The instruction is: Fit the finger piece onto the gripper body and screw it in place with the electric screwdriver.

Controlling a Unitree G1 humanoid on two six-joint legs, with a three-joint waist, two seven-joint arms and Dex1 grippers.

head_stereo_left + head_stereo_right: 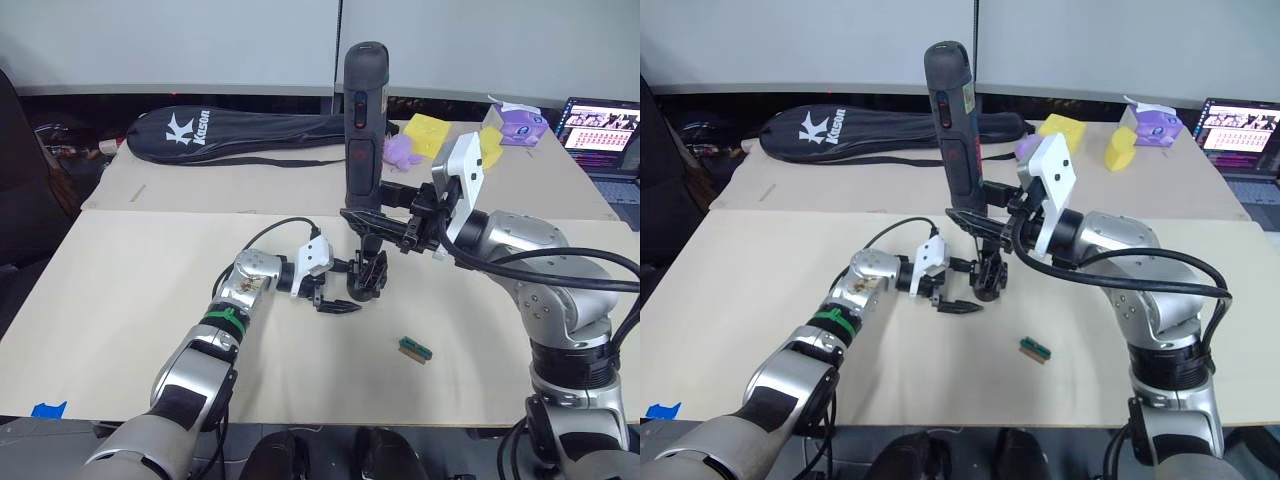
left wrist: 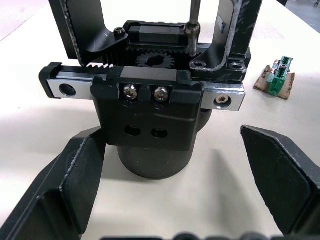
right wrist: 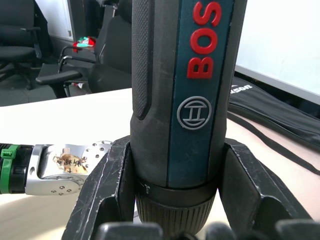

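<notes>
The electric screwdriver stands upright, its thin metal bit pointing down onto the top of the gripper body. My right gripper is shut on the tool's lower barrel, and its fingers clamp the barrel from both sides. The black blocky gripper body sits on the beige table. My left gripper is open, with its fingers on either side of the body's base, not touching it. I cannot tell the finger piece apart from the body's black parts.
A small green block lies on the table to the right of the gripper body. A long black racket bag lies across the back. Yellow and purple objects and a laptop are at the back right.
</notes>
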